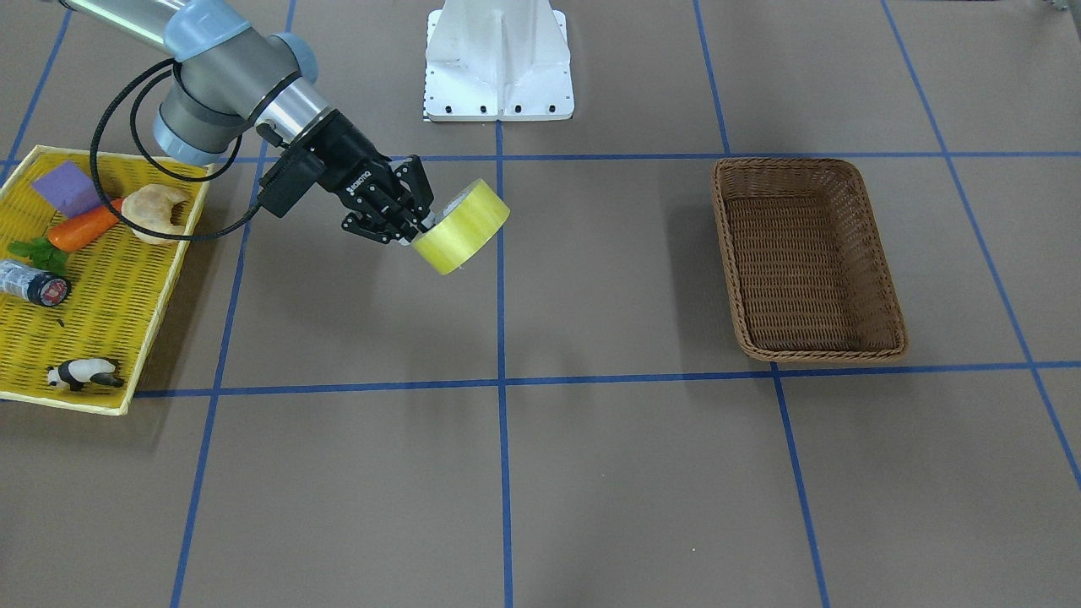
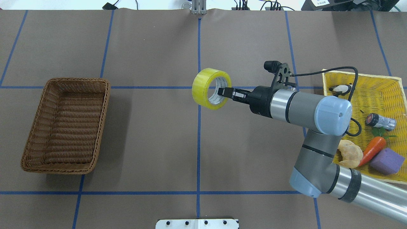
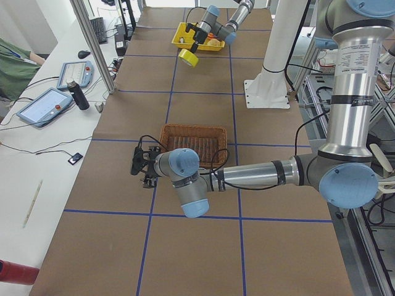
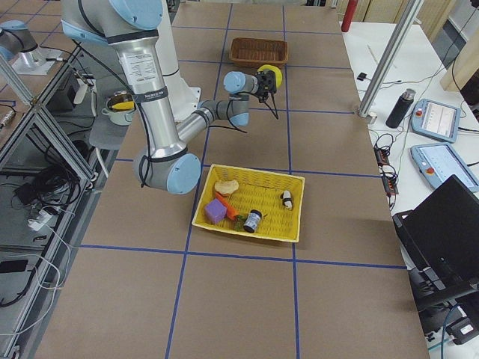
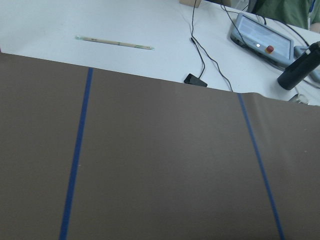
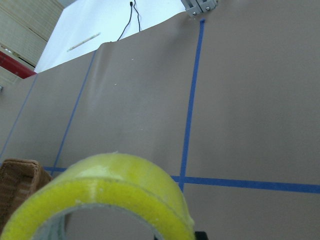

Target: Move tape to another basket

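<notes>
Because the right gripper (image 2: 224, 92) clamps only one wall of the tape (image 2: 201, 89), one finger inside the core (image 2: 218, 82) and one outside, the roll hangs tilted off the grip, in mid-air at the centre of the overhead view. That thin pinch is the weak point, I judge: on a quick swing the roll could swivel or slide out, land on edge and run off across the table (image 2: 152, 143). Letting go too early or too high is the other risk; the roll might strike the rim of the basket (image 2: 70, 127) at the left of that view and bounce out. Tape and basket are well apart, and only brown table with blue lines (image 2: 152, 87) shows between them, so nothing blocks the way. Off the basket's lower-left corner in the left side view hovers the left gripper (image 3: 143, 168); it is wide open. It looks outside the path, though a wide overshoot might meet it. At the far right of the overhead view the tray (image 2: 359, 82) holds a panda (image 2: 340, 89), bottle (image 2: 380, 121), carrot (image 2: 372, 149), block (image 2: 386, 161) and bread (image 2: 349, 153), all behind the arm (image 2: 305, 105).
</notes>
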Available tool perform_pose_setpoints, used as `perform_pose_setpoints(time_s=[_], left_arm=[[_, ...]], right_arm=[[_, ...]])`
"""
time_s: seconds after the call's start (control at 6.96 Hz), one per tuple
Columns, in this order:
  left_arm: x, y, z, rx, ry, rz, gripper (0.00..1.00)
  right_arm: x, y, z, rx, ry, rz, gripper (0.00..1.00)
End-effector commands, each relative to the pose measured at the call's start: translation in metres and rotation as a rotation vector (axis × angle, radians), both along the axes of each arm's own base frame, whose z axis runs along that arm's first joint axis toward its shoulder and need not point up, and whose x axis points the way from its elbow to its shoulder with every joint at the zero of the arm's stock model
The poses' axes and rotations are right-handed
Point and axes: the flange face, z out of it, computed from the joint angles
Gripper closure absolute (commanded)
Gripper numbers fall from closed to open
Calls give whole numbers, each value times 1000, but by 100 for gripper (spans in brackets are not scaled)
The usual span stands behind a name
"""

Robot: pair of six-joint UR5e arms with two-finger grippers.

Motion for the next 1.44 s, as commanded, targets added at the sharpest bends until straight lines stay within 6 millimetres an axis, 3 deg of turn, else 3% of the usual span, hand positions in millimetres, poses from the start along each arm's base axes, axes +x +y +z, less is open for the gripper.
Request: perform_pose_setpoints(time_s=[0.0, 0.29, 0.43, 0.57, 0.86, 1.29], left_arm=[[22, 13, -31, 15, 214, 13, 2], [51, 19, -94, -3, 480, 103, 2], [70, 24, -148, -68, 612, 176, 2], [97, 25, -185, -130, 698, 257, 2], [154, 25, -232, -185, 768, 401, 2], [232, 37, -289, -152, 796, 587, 2]], right_arm=[[-23, 43, -13, 13, -129, 21, 100], [-26, 64, -29, 42, -228, -6, 100], [-31, 73, -40, 52, -251, -24, 100], [-31, 76, -45, 56, -262, -34, 100], [-33, 89, -52, 82, -308, -94, 100], [-39, 103, -79, 138, -337, -244, 100]])
